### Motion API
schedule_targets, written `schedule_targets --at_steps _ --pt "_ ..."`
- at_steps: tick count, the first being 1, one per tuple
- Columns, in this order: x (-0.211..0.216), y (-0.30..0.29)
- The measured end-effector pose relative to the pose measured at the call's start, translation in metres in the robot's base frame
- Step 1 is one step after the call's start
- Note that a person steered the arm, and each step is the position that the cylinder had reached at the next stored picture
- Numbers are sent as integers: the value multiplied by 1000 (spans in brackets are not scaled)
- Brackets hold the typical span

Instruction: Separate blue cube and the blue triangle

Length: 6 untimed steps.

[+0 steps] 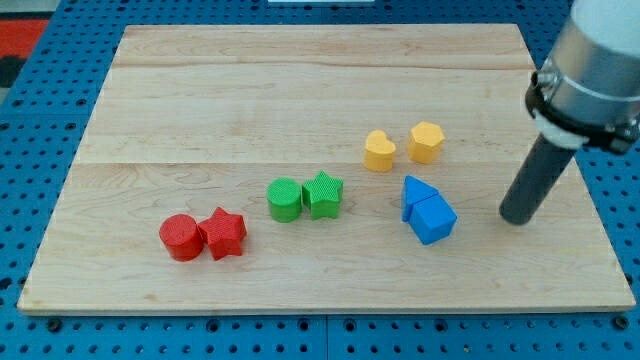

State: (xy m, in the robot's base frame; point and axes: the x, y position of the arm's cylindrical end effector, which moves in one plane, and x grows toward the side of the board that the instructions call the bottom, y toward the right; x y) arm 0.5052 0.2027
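My tip (517, 218) rests on the wooden board (200, 90) near its right edge; there are no jaws here, only a straight dark rod that holds nothing. At about nine o'clock from my tip, a short gap away and not touching it, sit the two blue pieces pressed together — the blue triangle (417, 191) behind and the blue cube (434, 220) just in front of it, at roughly five o'clock from the triangle. At eleven o'clock from the blue pair stand a yellow heart (379, 151) and, beside it at three o'clock, a yellow hexagon (426, 142), close but apart. Farther out at nine o'clock, a green star (323, 194) touches a green cylinder (285, 199). Beyond them, at about eight o'clock — toward the board's lower left — a red star (223, 233) touches a red cylinder (181, 237).
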Motion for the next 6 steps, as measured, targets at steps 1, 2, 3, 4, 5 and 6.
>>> schedule_targets --at_steps 1,2,3,4,5,6 --pt "-21 -58" --pt "-28 -97" --pt "-28 -136" --pt "-13 -143" --pt "16 -119" --pt "23 -89"
